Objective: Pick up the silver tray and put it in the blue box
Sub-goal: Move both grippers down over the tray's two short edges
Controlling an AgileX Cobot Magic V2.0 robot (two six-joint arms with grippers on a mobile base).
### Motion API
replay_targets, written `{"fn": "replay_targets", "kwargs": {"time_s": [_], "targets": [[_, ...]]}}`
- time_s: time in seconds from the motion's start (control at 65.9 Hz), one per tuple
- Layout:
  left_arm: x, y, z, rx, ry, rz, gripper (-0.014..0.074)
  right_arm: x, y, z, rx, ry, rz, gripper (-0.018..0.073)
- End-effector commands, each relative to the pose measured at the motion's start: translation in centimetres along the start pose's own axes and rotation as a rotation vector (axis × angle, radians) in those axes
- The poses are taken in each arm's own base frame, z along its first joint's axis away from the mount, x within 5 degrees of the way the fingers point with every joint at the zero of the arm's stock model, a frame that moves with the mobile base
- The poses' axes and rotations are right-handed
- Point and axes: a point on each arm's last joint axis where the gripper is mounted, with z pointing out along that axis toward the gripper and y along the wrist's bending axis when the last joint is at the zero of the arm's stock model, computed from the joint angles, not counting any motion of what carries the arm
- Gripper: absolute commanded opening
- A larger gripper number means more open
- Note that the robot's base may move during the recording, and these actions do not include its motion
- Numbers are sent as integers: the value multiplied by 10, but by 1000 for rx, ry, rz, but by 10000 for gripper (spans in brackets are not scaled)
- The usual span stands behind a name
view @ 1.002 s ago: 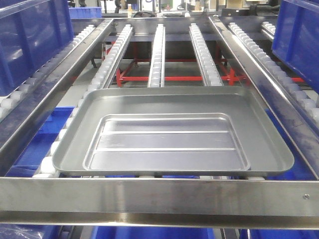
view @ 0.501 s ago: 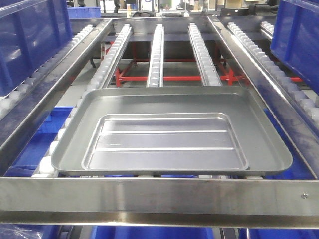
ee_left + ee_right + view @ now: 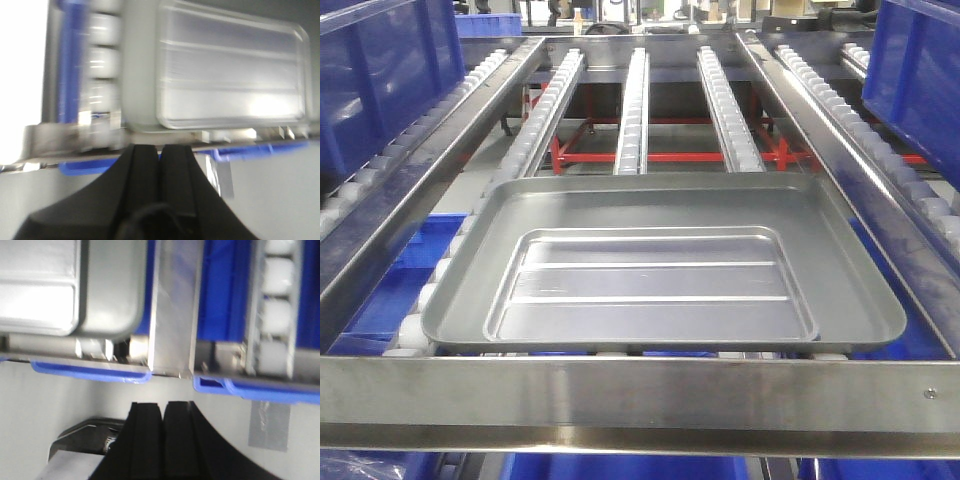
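The silver tray (image 3: 665, 265) lies flat on the white rollers of the middle lane, its near edge just behind the steel front rail (image 3: 640, 395). Its recessed centre with two ridges fills the upper left wrist view (image 3: 230, 75), and one rounded corner shows in the right wrist view (image 3: 107, 295). A blue box rim (image 3: 90, 370) (image 3: 87, 167) runs under the rack's front, below the tray, with blue plastic under the rail (image 3: 620, 468). My left gripper (image 3: 160, 150) and right gripper (image 3: 163, 407) are shut and empty, short of the rack's front edge. Only a dark bit of my left arm shows at the left edge of the front view.
Deep blue crates stand on the side lanes at left (image 3: 380, 80) and right (image 3: 915, 70). Steel side rails (image 3: 172, 305) and roller strips (image 3: 635, 110) bound the tray's lane. A second blue rim (image 3: 260, 390) sits under the neighbouring lane. Red frame bars (image 3: 670, 157) lie below.
The tray sits very slightly further left in the front view than a second ago. Nothing has been gripped.
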Motion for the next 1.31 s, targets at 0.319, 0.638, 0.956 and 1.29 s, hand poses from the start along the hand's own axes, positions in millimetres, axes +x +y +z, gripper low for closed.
{"fn": "replay_targets", "kwargs": {"time_s": [0.319, 0.638, 0.956, 1.29], "targets": [[-45, -53, 107, -213, 172, 61, -95, -79, 47, 43, 49, -89, -20, 60], [-70, -66, 127, -234, 167, 40, -95, -95, 87, 86, 71, 3, 5, 60], [-71, -65, 127, -244, 159, 64, -95, -89, 94, 111, 87, 78, 6, 60], [-69, -64, 126, -261, 180, 64, -1, -103, 101, 103, 65, 46, -12, 216]]}}
